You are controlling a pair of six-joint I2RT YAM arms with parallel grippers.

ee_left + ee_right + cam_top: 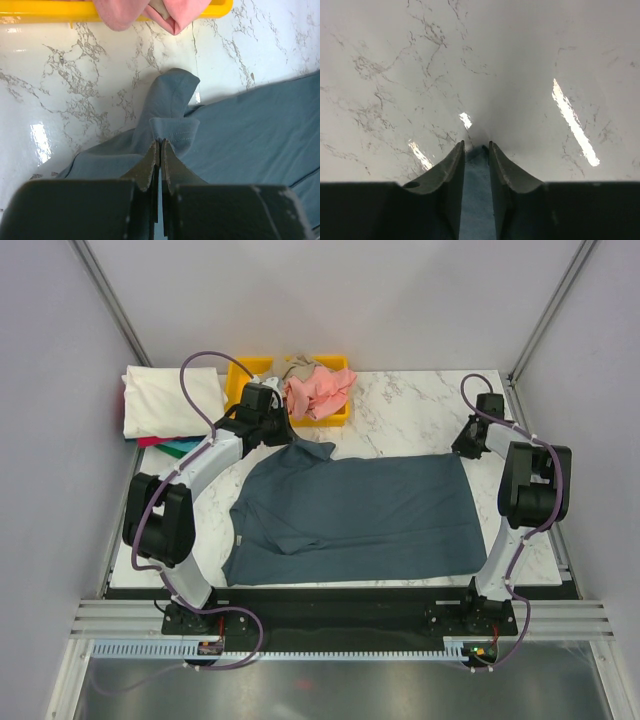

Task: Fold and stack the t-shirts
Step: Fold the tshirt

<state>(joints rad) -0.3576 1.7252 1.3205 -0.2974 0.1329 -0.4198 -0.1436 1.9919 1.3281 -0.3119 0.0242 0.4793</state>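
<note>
slate-blue t-shirt (370, 515), pink shirt (318, 392), yellow bin (238, 375), white marbled table (420, 410)

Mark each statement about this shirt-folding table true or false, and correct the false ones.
1. The left gripper is shut on a fold of the slate-blue t-shirt. True.
2. The yellow bin holds nothing. False: a salmon-pink t-shirt lies in it, spilling over its front rim.
3. The slate-blue t-shirt sits folded on the stack. False: it lies spread out on the table.
4. A cream-white t-shirt tops the folded stack at the far-left corner. True.
5. Blue cloth shows between the right gripper jaws, which stand slightly apart. True.
</note>
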